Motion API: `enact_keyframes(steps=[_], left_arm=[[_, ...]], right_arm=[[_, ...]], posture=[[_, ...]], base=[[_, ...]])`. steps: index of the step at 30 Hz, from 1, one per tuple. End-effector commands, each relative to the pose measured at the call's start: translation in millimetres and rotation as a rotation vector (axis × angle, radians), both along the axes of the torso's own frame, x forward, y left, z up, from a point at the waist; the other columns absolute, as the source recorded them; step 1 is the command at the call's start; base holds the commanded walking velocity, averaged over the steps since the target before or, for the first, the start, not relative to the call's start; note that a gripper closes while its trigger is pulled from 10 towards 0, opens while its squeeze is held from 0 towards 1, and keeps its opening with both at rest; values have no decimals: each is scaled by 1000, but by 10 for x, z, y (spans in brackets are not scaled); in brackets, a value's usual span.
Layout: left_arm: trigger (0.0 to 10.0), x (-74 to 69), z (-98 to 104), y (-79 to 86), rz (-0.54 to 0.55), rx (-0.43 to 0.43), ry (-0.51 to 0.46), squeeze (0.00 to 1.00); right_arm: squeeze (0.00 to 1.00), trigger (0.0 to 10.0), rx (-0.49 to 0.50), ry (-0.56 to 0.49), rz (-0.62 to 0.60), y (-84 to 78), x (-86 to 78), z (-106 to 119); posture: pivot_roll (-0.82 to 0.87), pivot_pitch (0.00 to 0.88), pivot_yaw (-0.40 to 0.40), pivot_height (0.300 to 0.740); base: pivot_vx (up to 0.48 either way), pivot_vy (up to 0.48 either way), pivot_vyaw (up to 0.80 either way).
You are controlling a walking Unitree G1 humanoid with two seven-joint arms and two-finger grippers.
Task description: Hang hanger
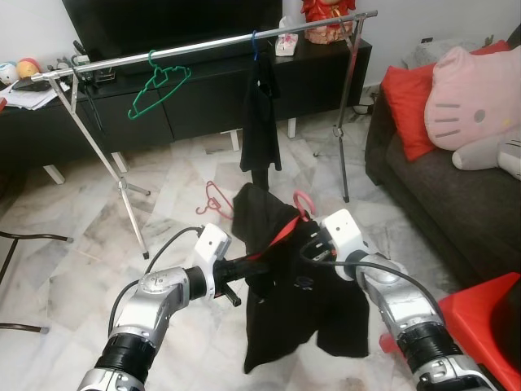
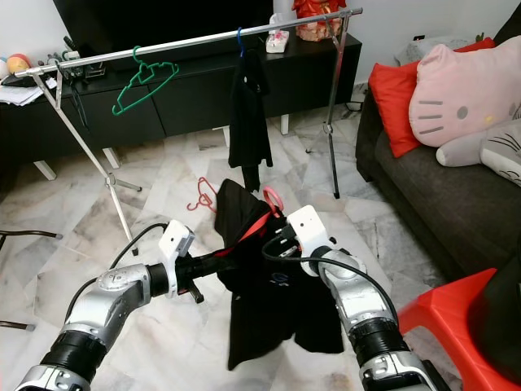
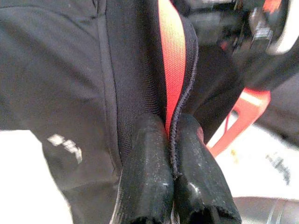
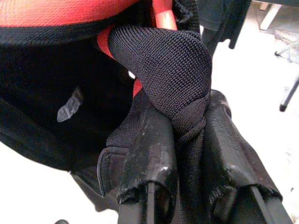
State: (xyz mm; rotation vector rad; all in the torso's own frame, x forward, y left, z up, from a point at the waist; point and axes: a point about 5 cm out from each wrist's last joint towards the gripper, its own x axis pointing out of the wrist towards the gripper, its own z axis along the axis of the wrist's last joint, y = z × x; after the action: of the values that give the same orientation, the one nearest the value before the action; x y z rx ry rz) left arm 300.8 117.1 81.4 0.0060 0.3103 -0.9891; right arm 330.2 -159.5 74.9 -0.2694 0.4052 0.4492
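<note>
Both grippers hold one black garment [image 1: 285,285] with red lining above the marble floor [image 1: 73,244], short of the clothes rail [image 1: 203,42]. Left gripper [image 3: 172,135] fingers pinched together on the seam edge. Right gripper [image 4: 187,140] clamped on bunched fabric beside a pink hanger [image 1: 305,202] hook. On rail: one green hanger [image 1: 155,88], one hung black garment [image 1: 260,122]. One red hanger [image 1: 213,199] lies on floor beneath. Sofa [image 1: 456,195] along the rail's right end. Small logo on garment, unreadable.

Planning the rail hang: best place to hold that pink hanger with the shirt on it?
Grip the pink hanger low on its neck, from the robot's side. The hook sticks up above the black shirt, so it stays free for the rail.
</note>
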Motion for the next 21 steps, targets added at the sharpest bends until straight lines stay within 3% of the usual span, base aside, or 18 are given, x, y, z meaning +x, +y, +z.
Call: enact_keyframes(steps=[1, 7, 8, 9, 21], left_arm=[[10000, -101, -201, 113, -5, 88, 66, 0], [10000, -100, -160, 84, -34, 60, 49, 12], [10000, -106, -155, 70, -53, 62, 39, 863], [10000, -117, -149, 57, -70, 56, 35, 1000], [10000, -138, -5, 71, -136, 0, 13, 1000]], right_arm=[[0, 0, 26, -95, -60, -113, 125, 239], [0, 0, 44, -119, -35, -35, 149, 284], [0, 0, 40, -127, -32, -9, 160, 290], [0, 0, 48, -132, -32, 9, 167, 300], [0, 0, 51, -171, -12, 23, 168, 336]], posture=[[-135, 12, 76, 740], [-131, 17, 73, 740], [-131, 17, 73, 740], [-131, 19, 70, 740], [-128, 16, 66, 740]], base=[[0, 0, 0], [0, 0, 0], [0, 0, 0], [0, 0, 0], [0, 0, 0]])
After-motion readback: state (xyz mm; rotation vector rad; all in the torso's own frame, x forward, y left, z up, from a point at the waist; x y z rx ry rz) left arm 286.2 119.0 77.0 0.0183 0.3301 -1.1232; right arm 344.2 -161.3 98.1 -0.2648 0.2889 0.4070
